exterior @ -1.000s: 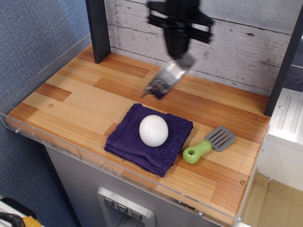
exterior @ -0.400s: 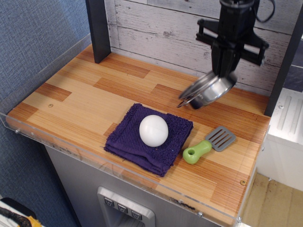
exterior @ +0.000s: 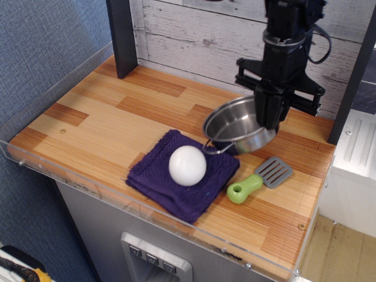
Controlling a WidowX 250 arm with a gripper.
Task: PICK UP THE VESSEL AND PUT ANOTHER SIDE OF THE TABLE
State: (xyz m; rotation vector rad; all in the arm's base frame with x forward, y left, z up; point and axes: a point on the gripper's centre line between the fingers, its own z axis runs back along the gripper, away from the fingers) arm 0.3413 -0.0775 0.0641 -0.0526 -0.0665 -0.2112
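While the gripper (exterior: 271, 117) pinches the right rim of the vessel (exterior: 238, 126), held tilted right of frame centre above the table (exterior: 100, 117), that thin, stiff, slippery steel looks light yet prone to swing.

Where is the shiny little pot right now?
The vessel is toward the back right of the table, held by its rim in the gripper, just behind the purple cloth and the spatula.
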